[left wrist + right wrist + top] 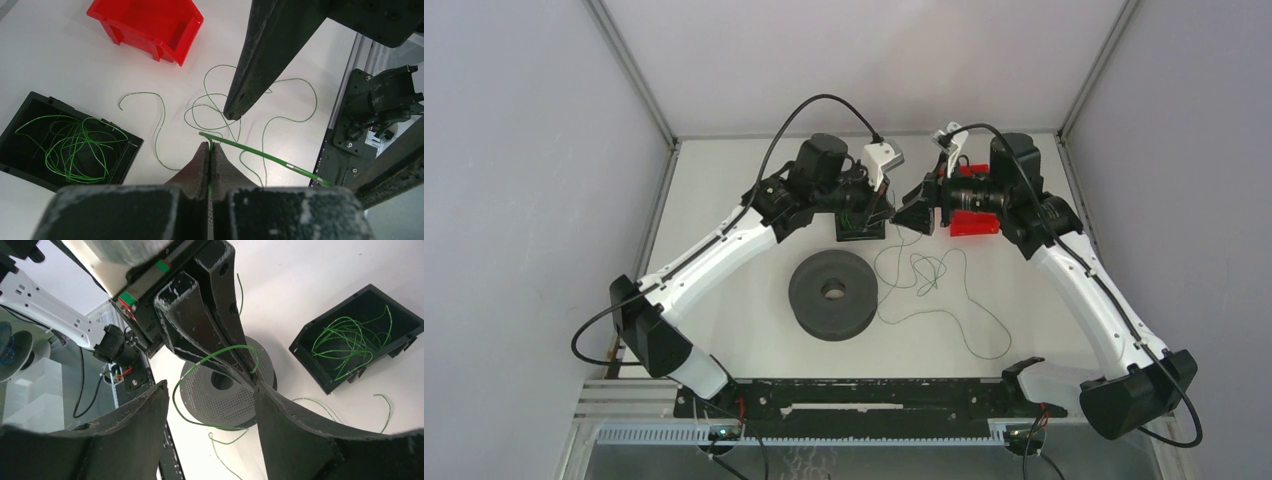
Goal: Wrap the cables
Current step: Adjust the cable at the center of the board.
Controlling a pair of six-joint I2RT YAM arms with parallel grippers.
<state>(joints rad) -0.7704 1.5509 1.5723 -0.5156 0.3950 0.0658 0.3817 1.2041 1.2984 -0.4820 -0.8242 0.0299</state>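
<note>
My left gripper (210, 146) is shut on a thin green cable (260, 156), whose free end sticks out to the right above the table. In the top view both grippers meet above the table's far middle, the left gripper (887, 205) facing the right gripper (916, 216). My right gripper (210, 386) is open and empty, its jaws spread around the left gripper's fingertips (240, 357) and the held cable's loop (174, 395). The rest of the cable (921, 265) lies in loose curls on the table. A grey perforated spool (832, 292) lies flat nearer the arm bases.
A black box (127, 155) holding several green cables stands under the left wrist, also in the top view (861, 230). A red bin (974, 222) sits below the right wrist. A black rail (864, 395) runs along the near edge.
</note>
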